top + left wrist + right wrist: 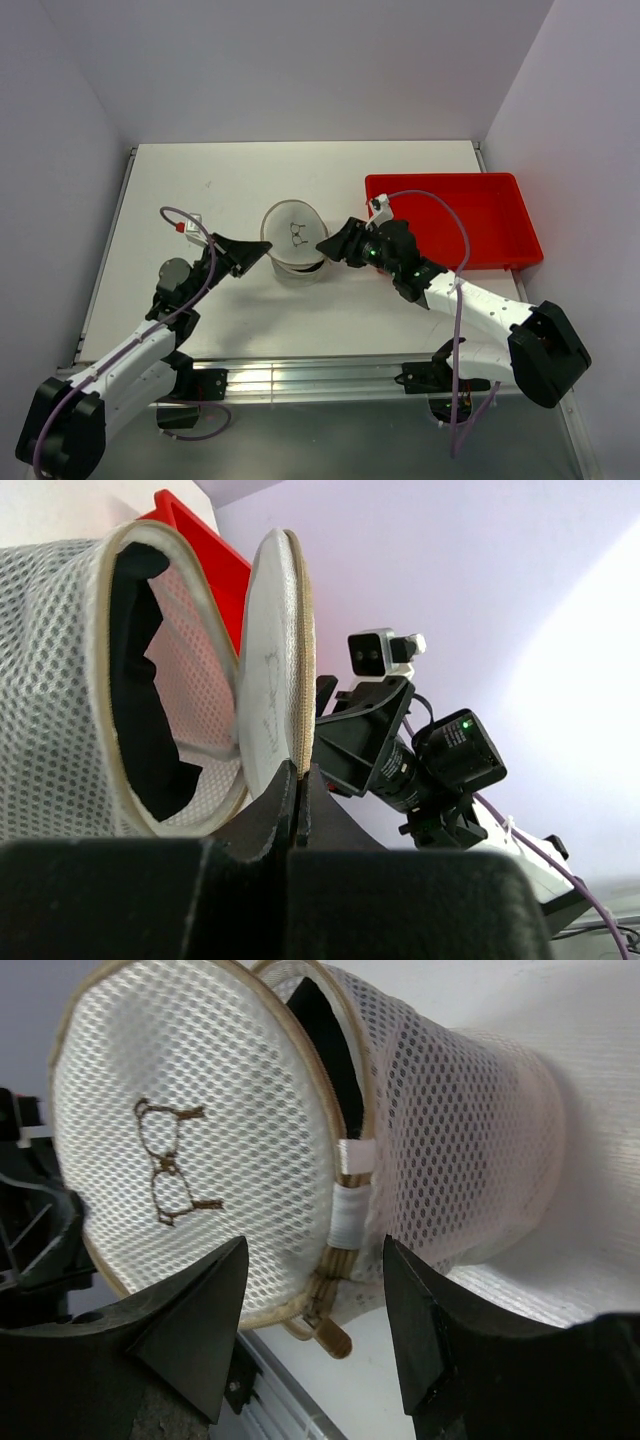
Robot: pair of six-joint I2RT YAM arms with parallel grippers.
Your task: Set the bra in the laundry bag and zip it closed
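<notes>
The white mesh laundry bag (292, 262) stands at the table's middle with its round lid (296, 229) hinged open and tilted up; the lid bears a small dark mark. In the left wrist view the black bra (140, 715) sits inside the bag (50, 680). My left gripper (298, 772) is shut on the rim of the lid (268, 680); it also shows in the top view (262, 252). My right gripper (315, 1248) is open, with the tan zip pull (331, 1336) between its jaws, untouched. It sits at the bag's right side in the top view (326, 247).
A red rectangular bin (455, 215) stands right of the bag, behind my right arm. The small white and red object (188, 225) left of the bag is my left wrist camera. White walls close the table on three sides.
</notes>
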